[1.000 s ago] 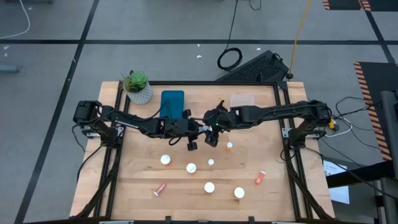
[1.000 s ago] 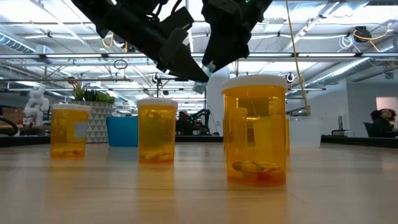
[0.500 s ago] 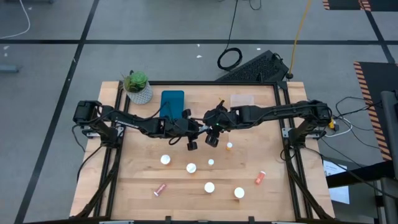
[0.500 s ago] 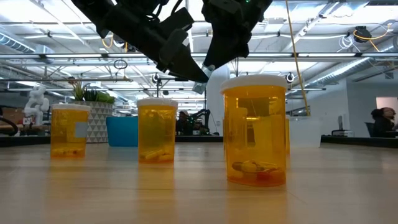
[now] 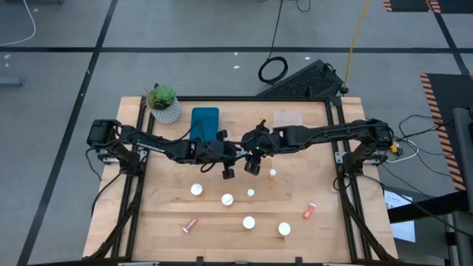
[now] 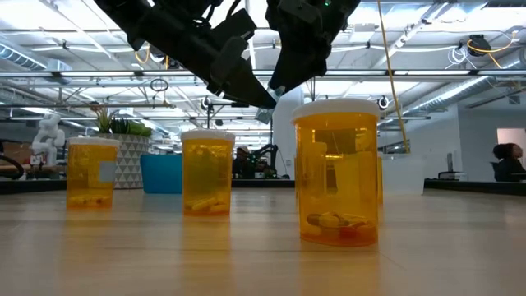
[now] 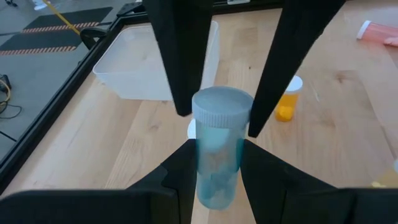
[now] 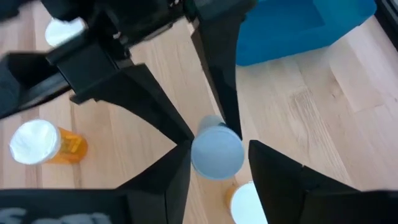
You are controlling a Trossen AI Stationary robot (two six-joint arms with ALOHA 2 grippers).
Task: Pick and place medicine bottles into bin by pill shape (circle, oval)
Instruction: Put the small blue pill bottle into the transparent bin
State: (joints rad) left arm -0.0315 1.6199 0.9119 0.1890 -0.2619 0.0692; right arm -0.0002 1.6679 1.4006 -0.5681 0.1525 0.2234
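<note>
Across the table from left to right, I am reading the task as barely begun. At the back, left of centre, the blue bin (image 5: 205,122) is showing nothing inside from above, and I am seeing no bottle in the clear bin (image 5: 288,120) either.

Above mid-table, the left gripper (image 5: 228,167) and the right gripper (image 5: 252,164) are meeting tip to tip. Both wrist views are showing one pale blue bottle with a grey-white cap (image 7: 216,146) sitting between both pairs of fingers: the left fingers are closed around its body, and the right fingers are flanking its capped end. I am judging this as a handover in the air. I cannot tell which gripper is bearing the load.

Nearer the front edge, eight bottles are waiting unsorted:
- a white-capped bottle (image 5: 196,190)
- a pink bottle lying down (image 5: 191,224)
- white-capped bottles (image 5: 227,199), (image 5: 249,222) and (image 5: 284,229)
- a small orange bottle (image 5: 273,174)
- an orange bottle lying down (image 5: 308,211) at the right.

The low view is showing amber bodies (image 6: 336,173) standing upright with pills inside.
</note>
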